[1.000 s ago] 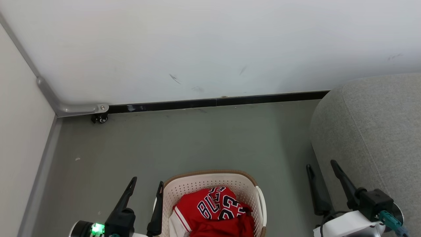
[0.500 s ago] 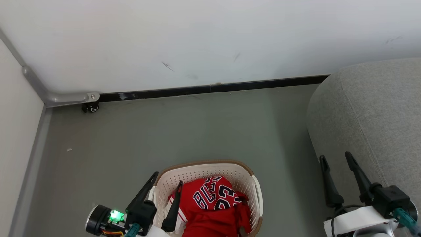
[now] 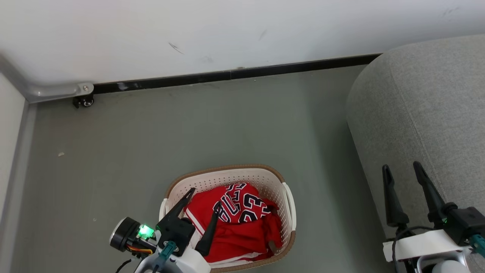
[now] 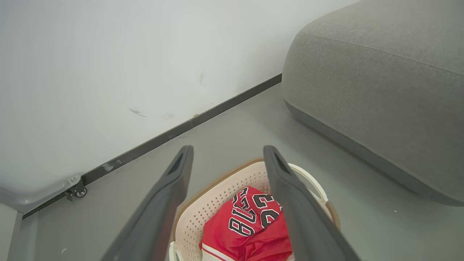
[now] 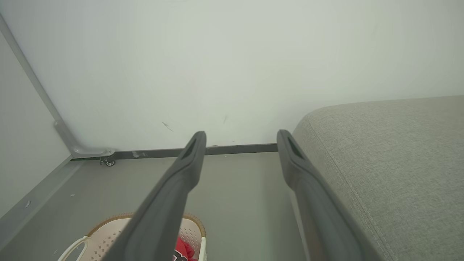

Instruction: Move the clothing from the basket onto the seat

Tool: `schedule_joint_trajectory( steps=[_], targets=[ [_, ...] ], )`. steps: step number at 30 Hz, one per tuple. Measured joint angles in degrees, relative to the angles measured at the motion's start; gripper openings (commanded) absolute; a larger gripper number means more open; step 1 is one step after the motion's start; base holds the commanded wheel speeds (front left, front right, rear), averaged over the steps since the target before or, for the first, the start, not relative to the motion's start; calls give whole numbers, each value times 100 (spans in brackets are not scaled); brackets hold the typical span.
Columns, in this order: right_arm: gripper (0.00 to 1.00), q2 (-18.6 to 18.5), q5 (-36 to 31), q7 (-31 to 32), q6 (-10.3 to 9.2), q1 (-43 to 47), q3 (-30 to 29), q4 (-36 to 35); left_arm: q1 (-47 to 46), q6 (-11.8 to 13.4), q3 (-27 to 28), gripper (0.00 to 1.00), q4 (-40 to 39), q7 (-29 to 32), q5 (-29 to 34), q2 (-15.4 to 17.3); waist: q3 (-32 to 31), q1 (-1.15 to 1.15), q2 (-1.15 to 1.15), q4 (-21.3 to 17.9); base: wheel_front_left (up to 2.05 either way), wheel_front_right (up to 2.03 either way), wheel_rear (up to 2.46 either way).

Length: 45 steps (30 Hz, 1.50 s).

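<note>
The red clothing (image 3: pixel 242 223), a crumpled jersey with white trim and the number 23, lies in the cream basket (image 3: pixel 265 178) with its brown rim on the grey floor. In the left wrist view the clothing (image 4: pixel 253 224) shows between my fingers inside the basket (image 4: pixel 221 197). My left gripper (image 3: pixel 204 197) hangs open over the basket's left part, above the clothing, with nothing between its fingers. The light-grey seat (image 3: pixel 424 110) stands at the right. My right gripper (image 3: pixel 401 167) is open and empty at the seat's near left edge. The seat (image 5: pixel 391 163) also runs along the right of the right wrist view, with my right gripper (image 5: pixel 241 139) beside it.
A white wall with a black skirting strip (image 3: pixel 227 75) closes the far side. A grey panel with a small caster (image 3: pixel 83 101) stands at the far left corner. Bare grey floor (image 3: pixel 212 129) lies between the basket, the wall and the seat.
The head camera has tilted down, so the whole scene slid up the picture. My left gripper has moved right, from beside the basket to over the clothing. The right gripper stays open by the seat.
</note>
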Motion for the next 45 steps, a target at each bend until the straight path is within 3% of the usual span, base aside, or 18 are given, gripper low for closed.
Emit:
schedule_joint_trajectory(
  steps=[45],
  targets=[
    [100,-1,222,-116,0,-1417,-99,-757,-1984,113,-99,100,1716,0,477,152,2533,0,0,-794,0,0,0]
  ],
)
